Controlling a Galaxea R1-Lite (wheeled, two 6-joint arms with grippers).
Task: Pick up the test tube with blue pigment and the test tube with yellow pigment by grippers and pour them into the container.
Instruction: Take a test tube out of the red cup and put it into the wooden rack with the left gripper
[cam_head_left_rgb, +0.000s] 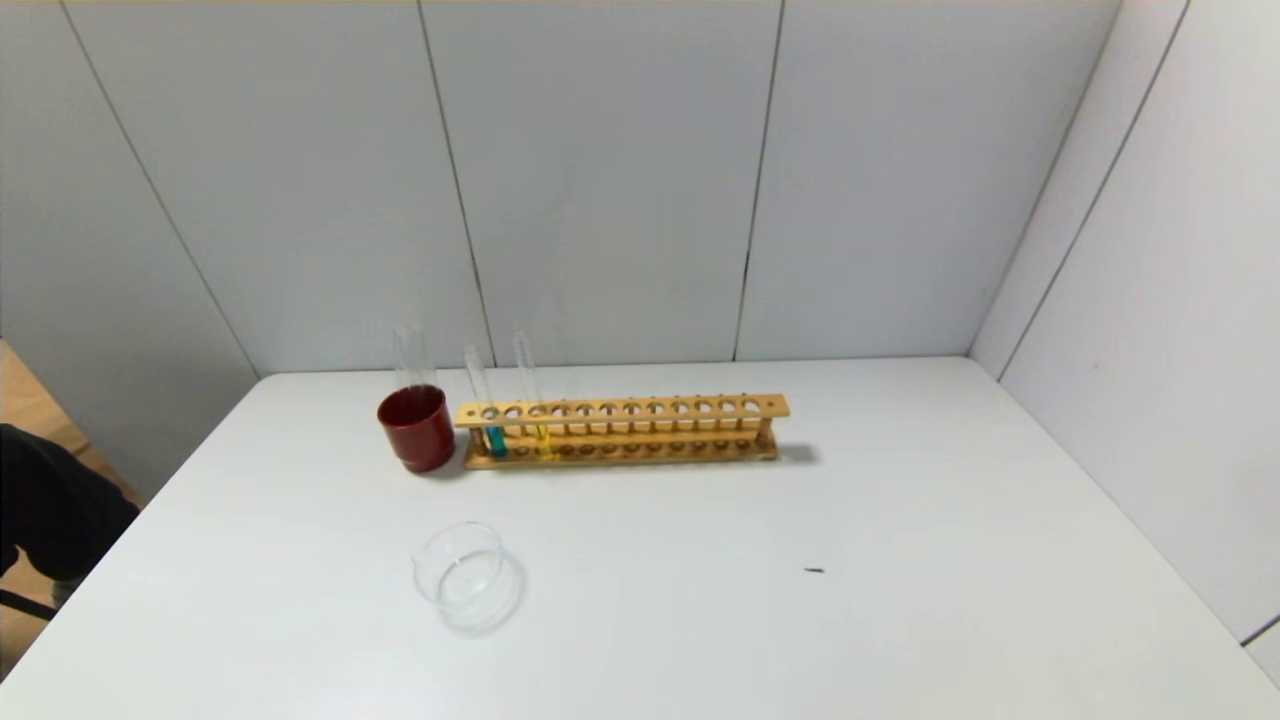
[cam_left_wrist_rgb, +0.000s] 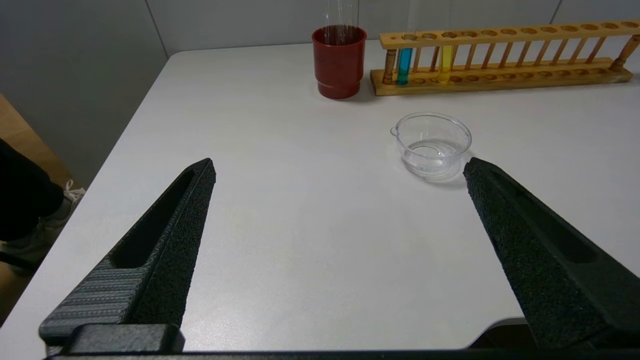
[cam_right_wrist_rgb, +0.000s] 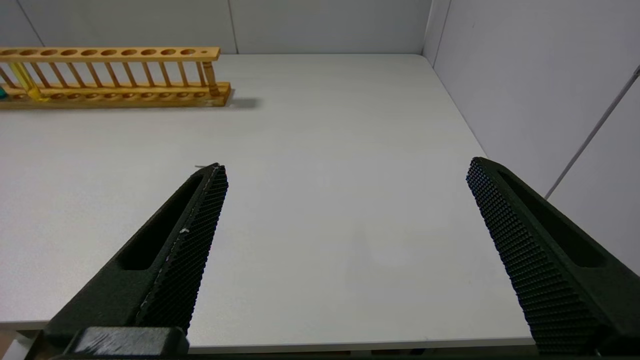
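Note:
The test tube with blue pigment (cam_head_left_rgb: 494, 438) stands in the left end of a wooden rack (cam_head_left_rgb: 640, 408) at the back of the white table. It also shows in the left wrist view (cam_left_wrist_rgb: 403, 65). The test tube with yellow pigment (cam_head_left_rgb: 541, 436) stands two holes to its right, seen too in the left wrist view (cam_left_wrist_rgb: 444, 64) and the right wrist view (cam_right_wrist_rgb: 25, 80). The clear glass container (cam_head_left_rgb: 467, 577) sits in front of the rack, also in the left wrist view (cam_left_wrist_rgb: 433, 149). My left gripper (cam_left_wrist_rgb: 339, 167) and right gripper (cam_right_wrist_rgb: 345, 167) are open and empty near the table's front edge.
A dark red cup (cam_head_left_rgb: 417, 427) holding clear glass tubes stands just left of the rack, also in the left wrist view (cam_left_wrist_rgb: 339, 60). A small dark speck (cam_head_left_rgb: 813, 570) lies on the table right of the middle. Grey walls close the back and right sides.

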